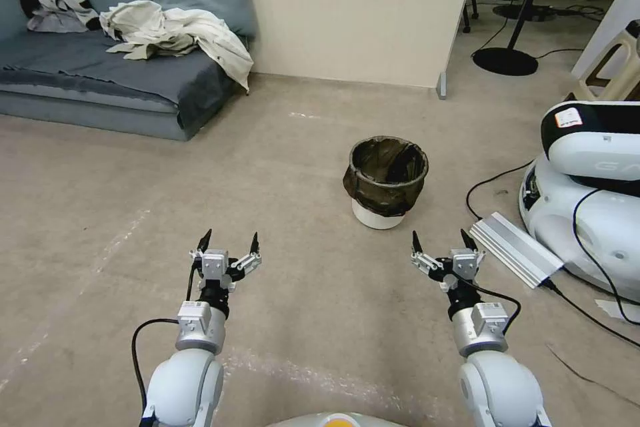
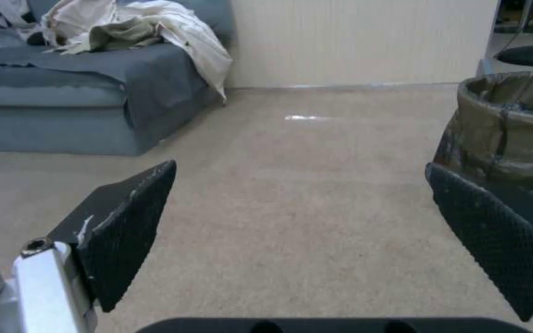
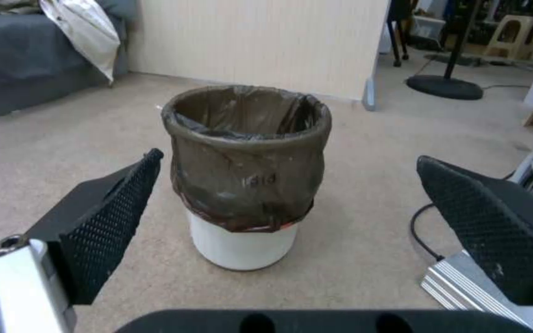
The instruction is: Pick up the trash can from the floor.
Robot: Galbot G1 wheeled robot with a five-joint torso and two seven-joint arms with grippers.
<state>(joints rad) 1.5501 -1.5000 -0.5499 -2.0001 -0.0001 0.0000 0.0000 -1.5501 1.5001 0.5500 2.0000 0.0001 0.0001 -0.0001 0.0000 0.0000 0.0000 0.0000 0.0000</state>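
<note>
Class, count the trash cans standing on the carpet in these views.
1. The trash can stands upright on the floor, ahead of the open right end effector.

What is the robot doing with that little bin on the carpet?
The robot is getting ready to pick up the trash can, which stands upright on the floor in front of it. Nothing is holding the bin yet. The right gripper is open and hangs nearest to it, a bit short of the bin, which sits between its fingers in the right wrist view. The left gripper is open too, farther off to the left.
</note>
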